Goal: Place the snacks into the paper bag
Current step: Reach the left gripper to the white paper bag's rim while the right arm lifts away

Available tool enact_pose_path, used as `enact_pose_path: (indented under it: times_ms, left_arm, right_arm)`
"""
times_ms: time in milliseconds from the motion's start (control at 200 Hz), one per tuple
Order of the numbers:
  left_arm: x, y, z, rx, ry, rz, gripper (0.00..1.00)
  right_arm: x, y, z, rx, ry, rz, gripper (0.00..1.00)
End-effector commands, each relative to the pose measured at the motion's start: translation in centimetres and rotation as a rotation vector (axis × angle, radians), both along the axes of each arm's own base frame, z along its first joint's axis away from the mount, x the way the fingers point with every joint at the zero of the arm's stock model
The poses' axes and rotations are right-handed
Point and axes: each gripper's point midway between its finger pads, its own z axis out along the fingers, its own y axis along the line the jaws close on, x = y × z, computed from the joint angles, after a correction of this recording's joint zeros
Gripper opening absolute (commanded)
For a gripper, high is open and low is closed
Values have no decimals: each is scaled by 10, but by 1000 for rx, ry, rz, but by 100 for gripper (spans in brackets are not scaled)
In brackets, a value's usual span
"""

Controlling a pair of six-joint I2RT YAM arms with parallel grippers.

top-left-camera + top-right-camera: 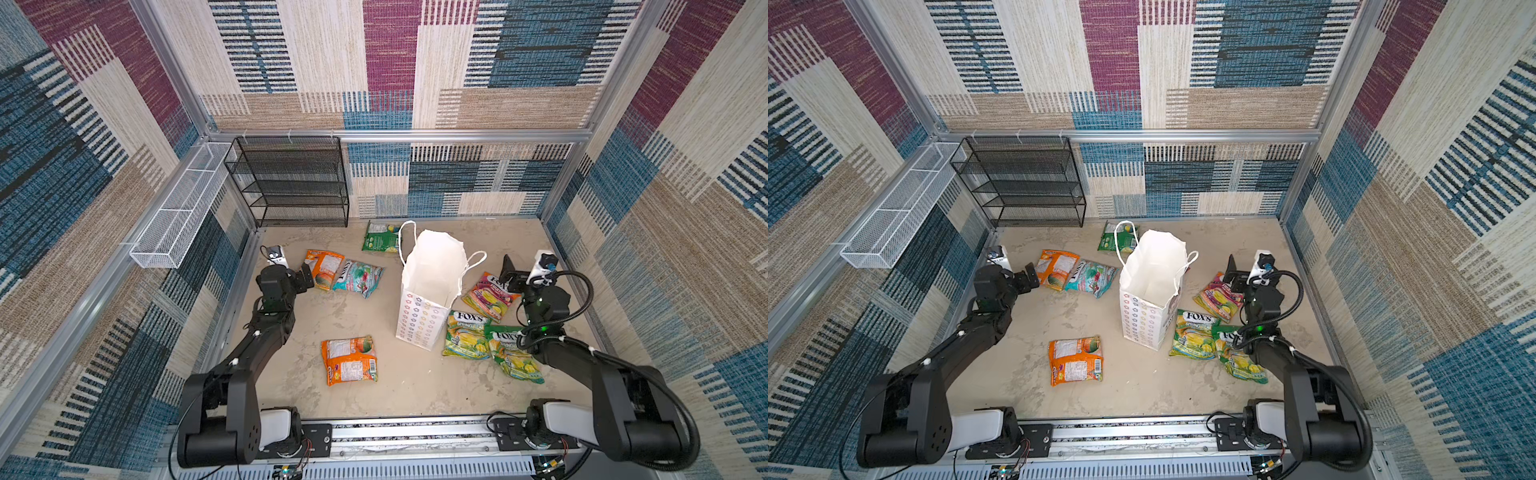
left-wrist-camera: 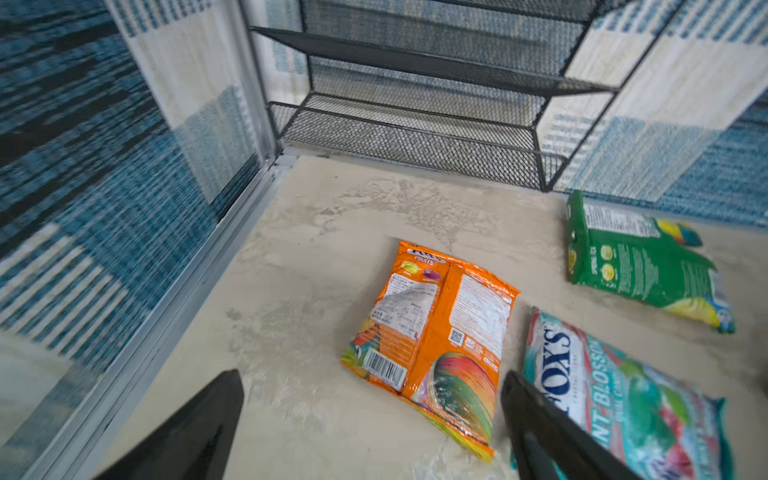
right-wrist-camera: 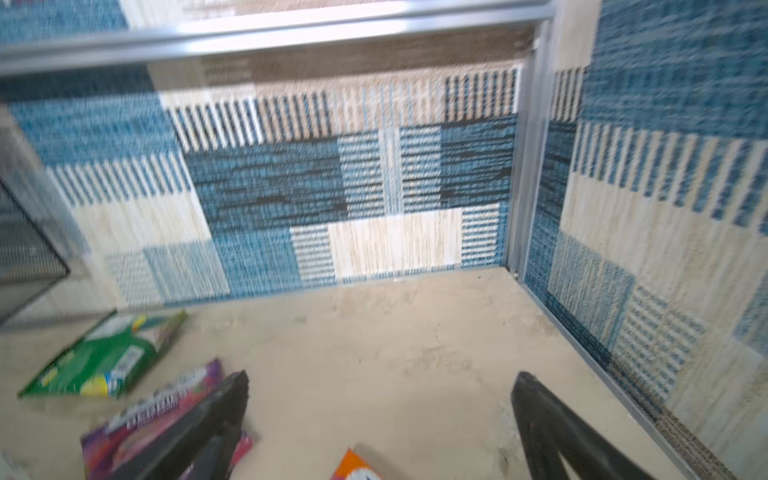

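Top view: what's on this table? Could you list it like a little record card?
bag: white, upright, mouth open, nothing visible inside
snacks: seven packets, all lying on the table outside the bag
closest to bag: yellow-green packet, beside its base
left jaws: wide open, empty, by an orange packet
right jaws: wide open, empty, by a multicolour packet
shelf: black mesh, against the back wall

You are looking into a robot test cell, such as a lab has. An aluminium profile frame (image 1: 399, 135) boxes it in. The walls (image 1: 519, 62) are covered with patchwork woven fabric. Two black robot arms (image 1: 257, 345) stand on a metal rail (image 1: 411, 434) at the front edge of a beige tabletop (image 1: 415, 374). A black mesh rack (image 1: 291, 183) and a white mesh basket (image 1: 174, 216) are fixed to the frame with small white ties.
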Motion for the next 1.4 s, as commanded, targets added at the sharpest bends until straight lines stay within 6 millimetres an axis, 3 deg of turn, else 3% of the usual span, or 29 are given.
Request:
enact_pose_path:
  times_ms: [0, 95, 160, 265, 391, 476, 591, 726, 967, 1217, 1397]
  left_arm:
    - [-47, 5, -23, -222, 222, 165, 100]
    - [-60, -20, 12, -369, 224, 82, 100]
    - [-64, -57, 48, -461, 236, -113, 100]
    - [-77, -113, 98, -526, 291, -384, 100]
    - [-105, -162, 134, -454, 327, -580, 100]
    - [-125, -195, 147, -425, 360, -725, 100]
    - [-145, -232, 151, -348, 426, -874, 100]
    - [-154, -272, 146, -209, 507, -980, 100]
    - [-116, -296, 131, -79, 567, -867, 98]
    - [-74, -315, 121, -63, 583, -777, 86]
    - [-60, -333, 109, -87, 612, -778, 71]
  right_arm:
    - [-8, -26, -18, 196, 164, -161, 100]
    - [-23, -46, -3, 360, 166, -307, 100]
    - [-37, -59, -2, 477, 179, -412, 100]
    - [-43, -39, 11, 481, 195, -289, 100]
    - [-53, -12, 25, 540, 193, -124, 100]
    - [-61, 3, 37, 583, 187, -37, 100]
    - [-73, 10, 48, 609, 196, 4, 100]
    - [-86, 14, 57, 600, 223, 17, 100]
    - [-118, 15, 79, 584, 227, 23, 100]
    - [-141, 15, 71, 599, 262, 7, 100]
    - [-147, 14, 62, 602, 279, -10, 100]
